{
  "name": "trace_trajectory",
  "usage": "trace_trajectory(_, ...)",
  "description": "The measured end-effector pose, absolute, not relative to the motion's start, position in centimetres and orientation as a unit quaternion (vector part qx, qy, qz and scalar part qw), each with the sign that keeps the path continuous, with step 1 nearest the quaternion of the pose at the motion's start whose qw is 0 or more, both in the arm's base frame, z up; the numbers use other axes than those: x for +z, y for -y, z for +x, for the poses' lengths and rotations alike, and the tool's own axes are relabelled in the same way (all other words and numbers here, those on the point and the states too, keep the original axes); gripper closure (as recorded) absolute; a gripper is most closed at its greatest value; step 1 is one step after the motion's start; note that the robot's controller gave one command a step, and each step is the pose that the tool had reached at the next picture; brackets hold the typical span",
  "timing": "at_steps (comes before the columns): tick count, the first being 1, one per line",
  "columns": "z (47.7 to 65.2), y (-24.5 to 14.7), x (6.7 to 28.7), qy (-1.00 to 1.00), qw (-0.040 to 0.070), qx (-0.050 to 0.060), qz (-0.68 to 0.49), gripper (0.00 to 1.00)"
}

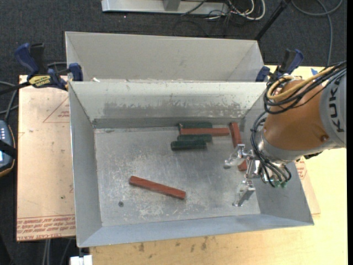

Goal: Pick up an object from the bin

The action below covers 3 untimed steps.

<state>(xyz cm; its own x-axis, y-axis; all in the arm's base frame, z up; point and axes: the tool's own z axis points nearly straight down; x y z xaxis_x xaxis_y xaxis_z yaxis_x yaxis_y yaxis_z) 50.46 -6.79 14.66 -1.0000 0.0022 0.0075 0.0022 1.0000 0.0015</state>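
I work in a lab: my metal bin [84, 164] sits on a wooden table above dark carpet [33, 15] and loose cables [251, 1].

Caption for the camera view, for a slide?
Open gripper at the right side of the grey bin, beside a short red bar.

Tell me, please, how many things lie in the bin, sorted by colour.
Red-brown sticks: 3
Dark green sticks: 3
Total: 6
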Motion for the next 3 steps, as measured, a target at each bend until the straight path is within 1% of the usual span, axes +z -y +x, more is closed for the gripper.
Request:
trace_trajectory(1,50.7,6.8,15.1,1.0,0.0,0.0,0.0,0.0)
trace_trajectory(2,55.1,9.9,11.4,0.996,-0.006,0.0,0.086,0.0)
trace_trajectory(3,59.5,12.0,9.4,0.969,0.0,-0.001,0.246,0.0)
